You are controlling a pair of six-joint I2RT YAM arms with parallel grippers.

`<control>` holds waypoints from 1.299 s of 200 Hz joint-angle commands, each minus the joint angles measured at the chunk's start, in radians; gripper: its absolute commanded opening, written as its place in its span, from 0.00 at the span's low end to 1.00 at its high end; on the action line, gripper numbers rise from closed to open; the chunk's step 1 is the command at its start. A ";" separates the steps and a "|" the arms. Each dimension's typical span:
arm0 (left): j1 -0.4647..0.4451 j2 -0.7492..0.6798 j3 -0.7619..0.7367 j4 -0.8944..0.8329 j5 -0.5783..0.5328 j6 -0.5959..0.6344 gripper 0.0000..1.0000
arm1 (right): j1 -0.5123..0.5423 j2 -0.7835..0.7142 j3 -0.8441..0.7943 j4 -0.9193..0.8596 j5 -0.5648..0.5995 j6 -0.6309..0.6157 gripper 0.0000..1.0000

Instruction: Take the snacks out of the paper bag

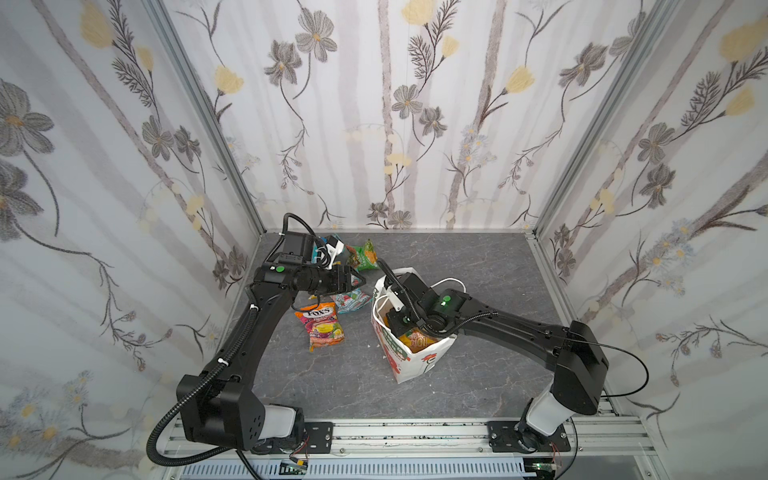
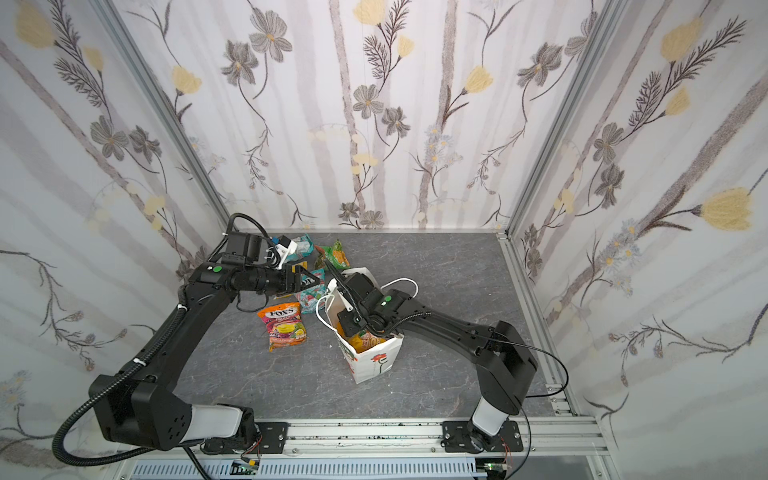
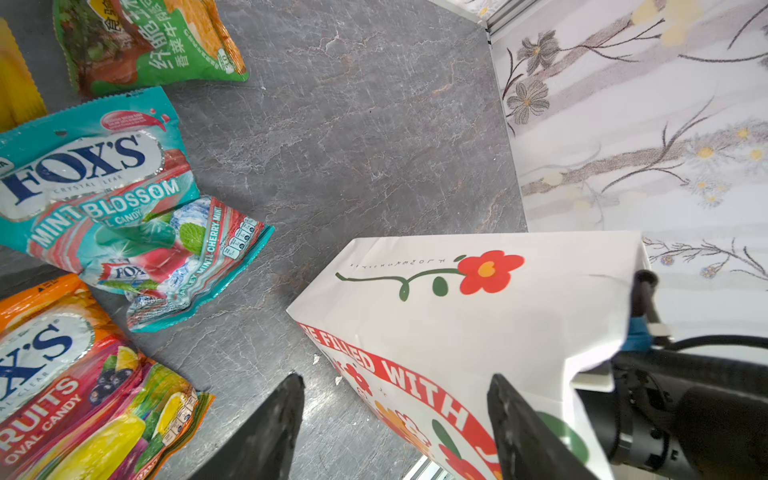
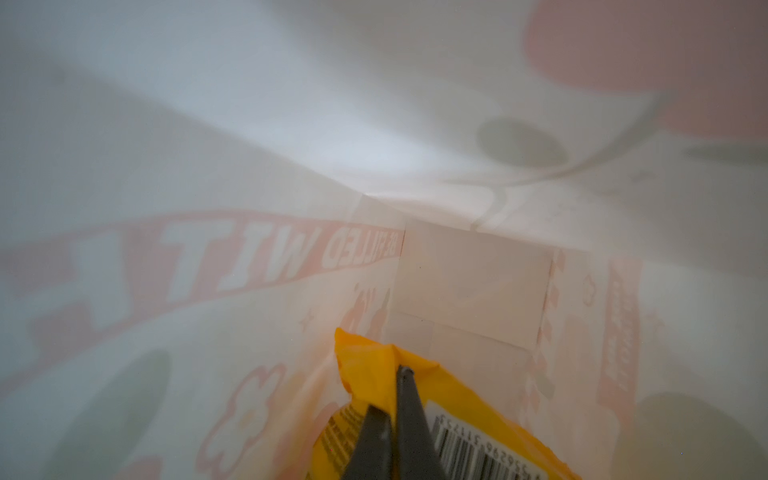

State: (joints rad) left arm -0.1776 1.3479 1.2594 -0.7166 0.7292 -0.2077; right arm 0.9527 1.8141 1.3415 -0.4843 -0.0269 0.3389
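Note:
The white paper bag (image 1: 415, 365) (image 2: 374, 365) with a red flower print stands upright mid-table. My right gripper (image 4: 390, 388) reaches down inside it, shut on the top corner of a yellow-orange snack packet (image 4: 365, 361) (image 1: 417, 338). In both top views the bag hides its fingers. My left gripper (image 3: 397, 378) (image 1: 357, 282) hangs open just left of the bag's rim, facing the printed side (image 3: 478, 311), with nothing gripped. On the table to the left of the bag lie an orange FOX'S Fruits packet (image 1: 321, 326) (image 3: 62, 395), a teal FOX'S mint packet (image 1: 351, 300) (image 3: 104, 187) and a green-orange packet (image 1: 363, 257) (image 3: 153, 41).
Another teal packet (image 2: 303, 245) and a yellow one (image 2: 297, 266) lie at the back left, partly under the left arm. Flowered walls close in the grey table (image 1: 478, 270) on three sides. An aluminium rail (image 1: 415, 432) runs along the front.

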 commanded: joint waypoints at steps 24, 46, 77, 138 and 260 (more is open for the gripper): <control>0.000 -0.027 -0.155 0.245 0.087 -0.174 0.73 | -0.007 -0.006 0.048 0.069 -0.037 0.024 0.00; -0.003 0.008 -0.215 0.314 0.096 -0.221 0.73 | -0.007 0.002 0.075 0.056 -0.066 0.041 0.00; -0.010 0.063 -0.253 0.332 0.044 -0.258 0.73 | -0.014 -0.008 0.105 0.037 -0.114 0.074 0.00; -0.009 0.064 -0.230 0.289 -0.030 -0.251 0.74 | -0.024 -0.043 0.135 0.042 -0.101 0.091 0.00; -0.009 -0.078 -0.102 0.132 -0.167 -0.211 0.81 | -0.039 -0.083 0.246 0.010 -0.035 0.078 0.00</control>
State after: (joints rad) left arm -0.1879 1.3159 1.1278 -0.5438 0.5953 -0.4259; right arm 0.9169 1.7466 1.5578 -0.5159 -0.0727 0.4171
